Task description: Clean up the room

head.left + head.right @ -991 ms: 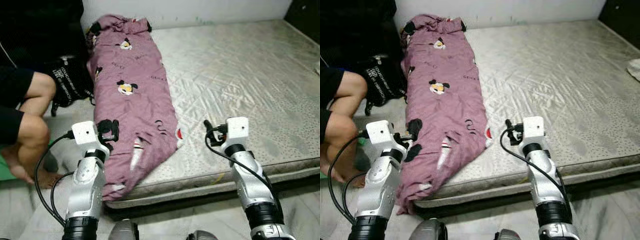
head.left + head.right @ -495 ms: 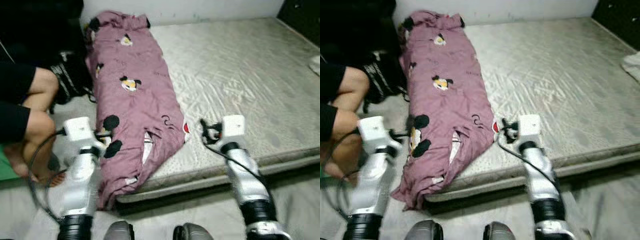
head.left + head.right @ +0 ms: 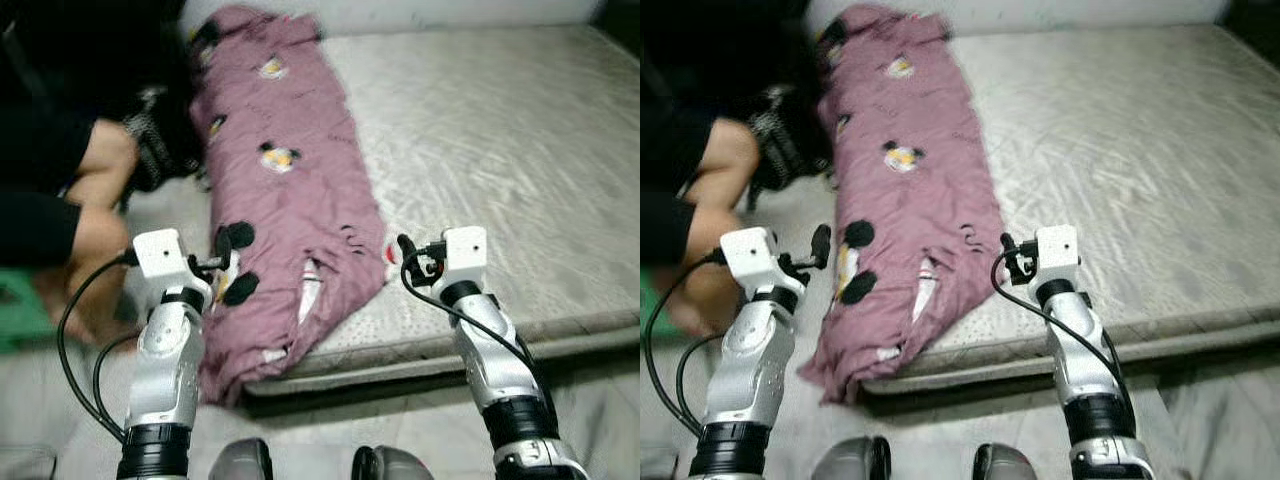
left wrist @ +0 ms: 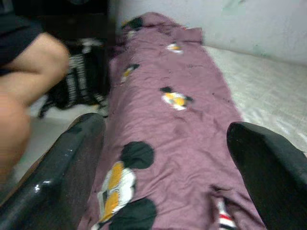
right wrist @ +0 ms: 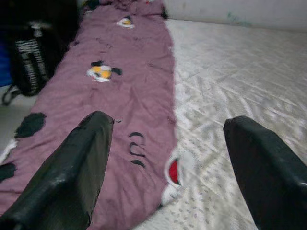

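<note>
Lying lengthwise on the mattress (image 3: pixel 520 150), a mauve cartoon-print blanket (image 3: pixel 290 200).

We hold both silver arms raised forward; our left gripper (image 4: pixel 163 167) and right gripper (image 5: pixel 168 158) each have fingers spread wide apart, grasping nothing.

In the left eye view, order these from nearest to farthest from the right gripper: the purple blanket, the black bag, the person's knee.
1. Purple blanket: its lower edge lies just beside the right gripper, on its left.
2. Person's knee: beyond the blanket, near the mattress edge.
3. Black bag: farther back, left.
</note>
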Available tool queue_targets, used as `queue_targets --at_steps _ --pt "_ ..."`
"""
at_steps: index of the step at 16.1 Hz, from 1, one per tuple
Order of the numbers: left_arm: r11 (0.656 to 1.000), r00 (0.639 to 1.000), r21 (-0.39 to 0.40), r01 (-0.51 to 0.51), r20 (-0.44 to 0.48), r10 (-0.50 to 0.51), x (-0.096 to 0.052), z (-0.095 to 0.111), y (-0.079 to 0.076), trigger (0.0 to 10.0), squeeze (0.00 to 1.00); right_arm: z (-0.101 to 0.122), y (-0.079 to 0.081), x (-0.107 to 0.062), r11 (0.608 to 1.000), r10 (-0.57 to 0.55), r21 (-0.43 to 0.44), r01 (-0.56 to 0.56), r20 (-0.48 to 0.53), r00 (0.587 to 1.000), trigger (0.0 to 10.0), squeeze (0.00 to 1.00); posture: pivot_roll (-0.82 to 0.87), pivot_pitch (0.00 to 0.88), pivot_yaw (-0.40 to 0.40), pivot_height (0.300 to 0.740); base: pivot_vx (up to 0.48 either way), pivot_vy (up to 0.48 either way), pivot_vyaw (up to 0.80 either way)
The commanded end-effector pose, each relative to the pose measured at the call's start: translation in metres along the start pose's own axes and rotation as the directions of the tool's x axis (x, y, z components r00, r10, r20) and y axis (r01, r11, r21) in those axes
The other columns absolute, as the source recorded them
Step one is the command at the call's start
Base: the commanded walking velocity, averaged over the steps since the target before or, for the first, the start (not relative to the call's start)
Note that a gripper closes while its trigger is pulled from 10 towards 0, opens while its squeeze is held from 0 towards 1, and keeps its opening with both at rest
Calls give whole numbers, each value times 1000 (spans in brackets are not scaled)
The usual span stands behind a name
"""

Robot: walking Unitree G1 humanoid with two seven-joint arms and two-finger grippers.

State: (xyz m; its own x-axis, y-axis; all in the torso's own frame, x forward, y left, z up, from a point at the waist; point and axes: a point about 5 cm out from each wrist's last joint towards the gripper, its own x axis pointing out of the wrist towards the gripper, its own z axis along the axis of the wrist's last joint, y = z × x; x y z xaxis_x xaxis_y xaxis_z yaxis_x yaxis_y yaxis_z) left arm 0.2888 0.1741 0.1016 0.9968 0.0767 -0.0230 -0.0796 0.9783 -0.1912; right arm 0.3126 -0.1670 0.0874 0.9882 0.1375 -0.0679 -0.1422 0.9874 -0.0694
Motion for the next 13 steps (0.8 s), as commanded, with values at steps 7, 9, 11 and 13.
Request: queue_targets --at_steps 7,9,11,13 --pt "1000 999 7 -27 -26 27 -3 -3 7 10000 0 1 1 3 1000 -8 14 8 -4 1000 10000 0 2 86 11 740 0 0 178" --pt "998 999 53 -30 -15 31 -2 1 6 10000 0 0 0 2 1000 -24 14 24 -4 1000 10000 0 7 79 10 740 0 0 0" --pt "999 999 6 -33 -28 33 -1 0 9 10000 0 0 0 3 1000 -21 14 21 -8 1000 10000 0 9 80 -7 740 0 0 0" --pt "998 999 25 -52 -15 53 -4 1 15 10000 0 3 0 4 1000 -6 13 6 -3 1000 10000 0 21 101 -4 740 0 0 0"
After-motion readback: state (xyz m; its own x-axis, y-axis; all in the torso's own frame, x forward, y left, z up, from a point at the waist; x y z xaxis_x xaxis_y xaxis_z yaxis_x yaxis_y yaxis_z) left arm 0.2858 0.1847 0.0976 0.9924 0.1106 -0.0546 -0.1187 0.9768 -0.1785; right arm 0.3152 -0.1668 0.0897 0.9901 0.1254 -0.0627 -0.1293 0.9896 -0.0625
